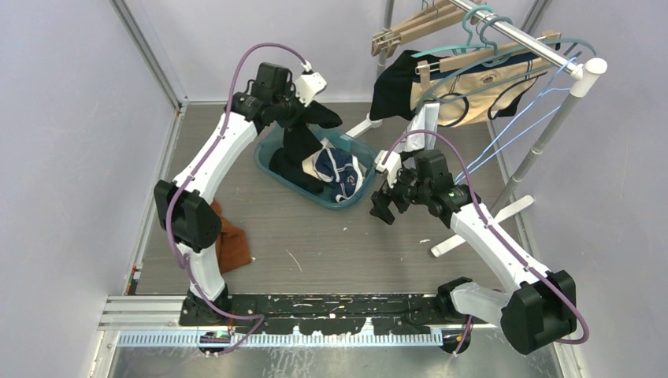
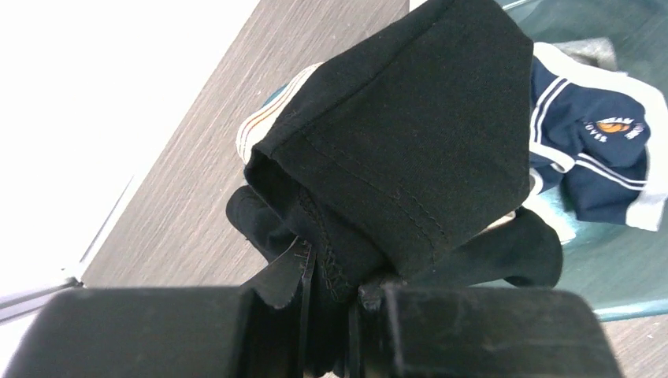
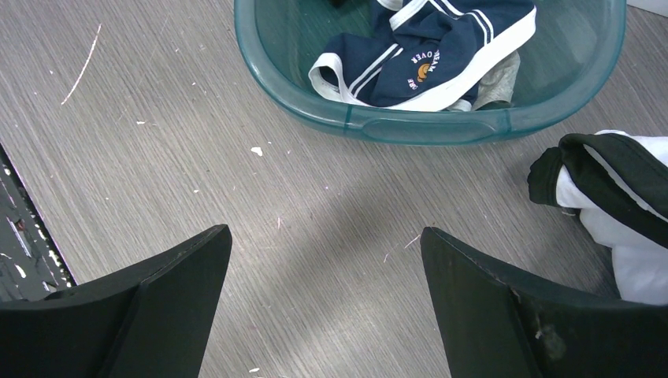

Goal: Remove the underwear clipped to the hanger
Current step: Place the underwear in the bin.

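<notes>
Left wrist: black underwear [image 2: 410, 134] in grip of left end effector [image 2: 331, 303]

I record black underwear [image 2: 410, 142], navy briefs [image 3: 441, 47] with white trim, a translucent teal basin [image 3: 410, 126] and a grey wood-grain desk [image 3: 157, 157].

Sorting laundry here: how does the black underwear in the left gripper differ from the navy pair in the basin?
The black underwear shows plain black fabric; the navy pair has white trim and a logo. The black underwear hangs pinched in the left gripper; the navy pair lies loose in the teal basin. Both are soft, crumpled fabric.
</notes>
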Controlling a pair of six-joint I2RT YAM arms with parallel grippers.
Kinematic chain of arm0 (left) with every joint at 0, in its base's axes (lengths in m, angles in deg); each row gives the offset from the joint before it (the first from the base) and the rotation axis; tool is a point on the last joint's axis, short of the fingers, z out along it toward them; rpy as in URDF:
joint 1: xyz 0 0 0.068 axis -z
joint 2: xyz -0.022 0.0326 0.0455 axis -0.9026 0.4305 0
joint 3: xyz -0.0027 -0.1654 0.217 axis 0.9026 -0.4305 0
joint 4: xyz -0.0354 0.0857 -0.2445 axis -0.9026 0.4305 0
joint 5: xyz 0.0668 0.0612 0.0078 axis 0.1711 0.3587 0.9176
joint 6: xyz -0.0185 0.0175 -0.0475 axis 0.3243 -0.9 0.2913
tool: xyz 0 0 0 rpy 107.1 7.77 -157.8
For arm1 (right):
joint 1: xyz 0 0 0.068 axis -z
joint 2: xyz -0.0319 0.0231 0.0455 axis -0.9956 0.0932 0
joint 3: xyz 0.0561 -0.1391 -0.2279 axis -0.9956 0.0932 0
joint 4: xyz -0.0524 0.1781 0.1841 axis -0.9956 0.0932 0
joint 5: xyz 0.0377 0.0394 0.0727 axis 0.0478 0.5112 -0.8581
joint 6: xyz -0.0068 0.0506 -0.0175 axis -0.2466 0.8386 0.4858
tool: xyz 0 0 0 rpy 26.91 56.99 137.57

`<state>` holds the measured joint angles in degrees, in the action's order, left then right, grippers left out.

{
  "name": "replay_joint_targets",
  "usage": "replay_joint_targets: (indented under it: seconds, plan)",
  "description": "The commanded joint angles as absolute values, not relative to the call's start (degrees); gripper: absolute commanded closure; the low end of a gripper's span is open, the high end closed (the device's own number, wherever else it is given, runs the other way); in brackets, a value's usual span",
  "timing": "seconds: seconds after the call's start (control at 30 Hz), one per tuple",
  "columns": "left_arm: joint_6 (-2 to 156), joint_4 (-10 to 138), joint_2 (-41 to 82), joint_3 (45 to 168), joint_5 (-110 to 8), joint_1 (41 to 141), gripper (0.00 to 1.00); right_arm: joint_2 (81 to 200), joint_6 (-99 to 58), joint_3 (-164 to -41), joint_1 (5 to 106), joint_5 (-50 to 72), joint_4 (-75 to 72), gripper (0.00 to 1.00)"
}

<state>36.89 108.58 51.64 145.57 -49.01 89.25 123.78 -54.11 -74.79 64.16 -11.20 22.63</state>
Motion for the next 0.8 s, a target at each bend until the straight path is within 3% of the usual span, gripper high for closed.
replay_joint_targets:
  seconds: [0.0,0.2,0.5,0.77]
  plan:
    - [33.29,106.65,54.43,145.09,-45.26,89.46,1.00,122.14,-53.97,-75.32,64.46,-11.57,19.86,0.04]
    - [31.07,103.52,56.67,136.92,-42.84,89.46,1.00,122.02,-54.16,-75.33,64.46,-11.37,19.92,0.04]
    - [34.40,104.33,61.70,133.30,-42.86,89.82,0.79,122.04,-54.68,-75.33,64.45,-10.58,19.99,0.04]
    - [34.92,104.44,56.50,131.53,-41.83,89.84,0.11,122.63,-54.21,-75.51,64.45,-10.99,19.89,0.04]
